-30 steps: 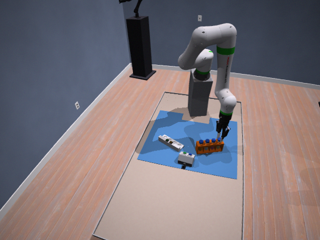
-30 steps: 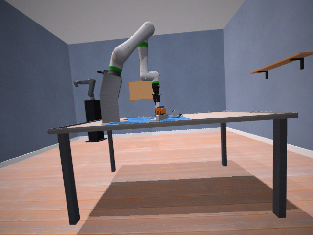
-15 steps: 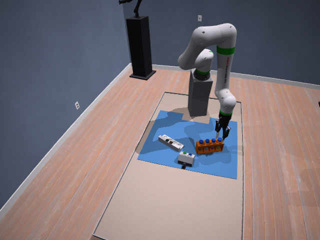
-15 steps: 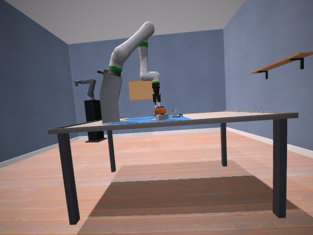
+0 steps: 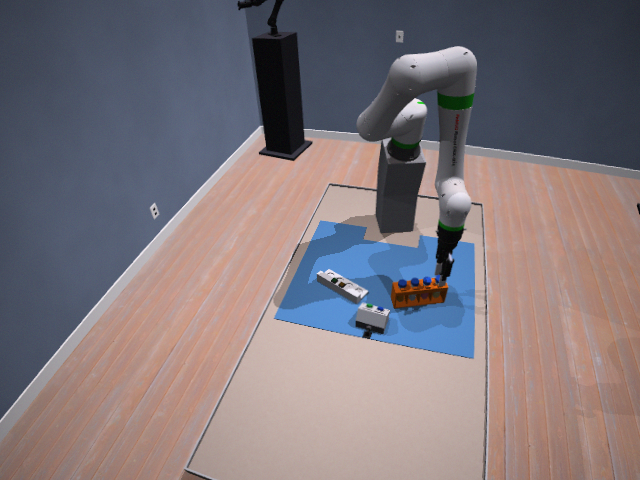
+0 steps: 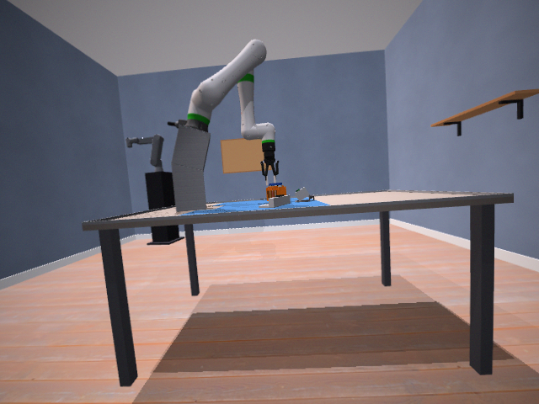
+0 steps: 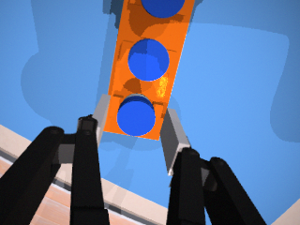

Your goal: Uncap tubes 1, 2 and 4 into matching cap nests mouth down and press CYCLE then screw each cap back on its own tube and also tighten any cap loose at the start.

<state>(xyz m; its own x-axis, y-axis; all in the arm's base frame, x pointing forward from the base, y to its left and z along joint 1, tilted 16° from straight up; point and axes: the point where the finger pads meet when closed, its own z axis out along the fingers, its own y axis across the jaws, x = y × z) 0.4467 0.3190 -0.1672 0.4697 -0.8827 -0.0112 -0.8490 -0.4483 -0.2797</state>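
Observation:
The orange decapping station (image 5: pixel 418 292) stands on the blue mat with four blue-capped tubes in a row. My gripper (image 5: pixel 442 279) hangs straight down over the rightmost tube in the top view. In the wrist view the gripper (image 7: pixel 136 121) is open, and its two grey pads flank that end cap (image 7: pixel 136 117) with a small gap on each side, touching nothing. The neighbouring cap (image 7: pixel 148 59) and a third cap (image 7: pixel 163 6) sit on their tubes farther along the station (image 7: pixel 161 86). In the exterior view the gripper (image 6: pixel 270 178) is just above the station (image 6: pixel 275 190).
The white cap tray (image 5: pixel 342 285) lies at an angle on the mat, left of the station. The small key desk (image 5: pixel 372 316) with a green and a blue key stands in front, between them. The arm's grey pedestal (image 5: pixel 399 191) is behind the mat.

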